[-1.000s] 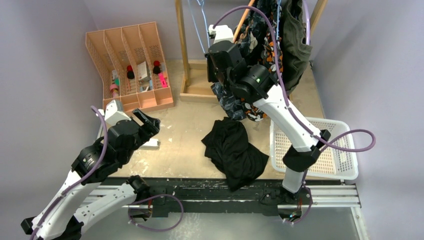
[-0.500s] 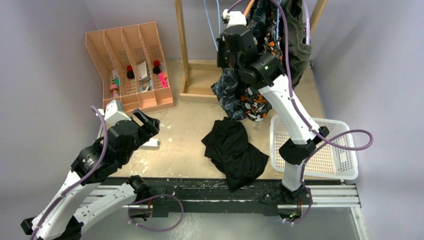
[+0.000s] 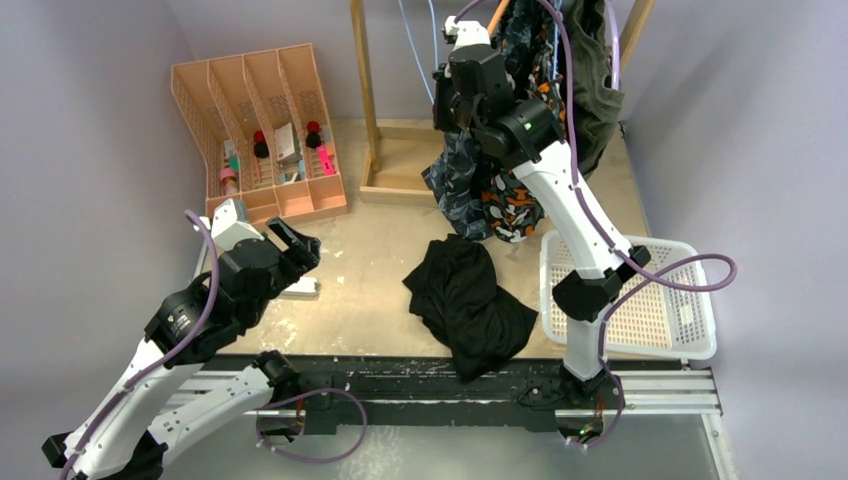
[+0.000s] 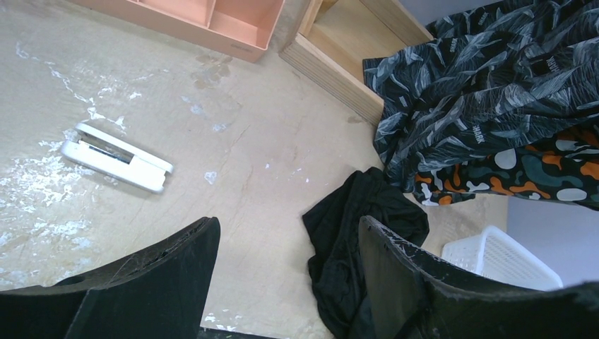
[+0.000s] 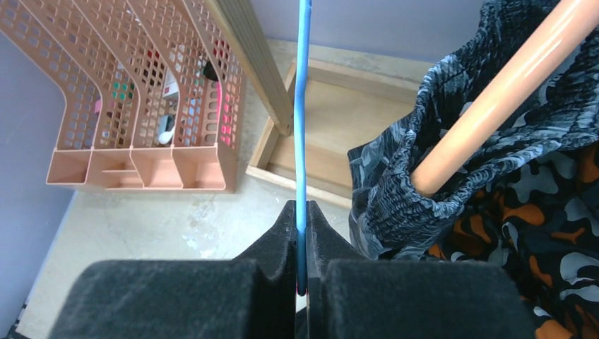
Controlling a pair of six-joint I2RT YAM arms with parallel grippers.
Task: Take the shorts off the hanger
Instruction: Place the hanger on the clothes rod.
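The right tool (image 5: 302,236) is clamped on a thin blue hanger (image 5: 303,106) at the far rail (image 5: 505,88), just left of the patterned shorts (image 5: 395,176) draped there. Camouflage shorts (image 4: 526,169) and olive shorts (image 3: 592,90) hang alongside, and black shorts (image 3: 468,300) lie on the desk (image 3: 370,260). The left tool (image 4: 286,268) hovers apart, near left. The next move probably calls for releasing the hanger and gripping the patterned pair.

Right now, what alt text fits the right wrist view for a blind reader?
The right claw is shut on a thin blue hanger running straight up the frame. To its right, dark patterned shorts drape over a pale orange rod; a peach organizer stands at left.
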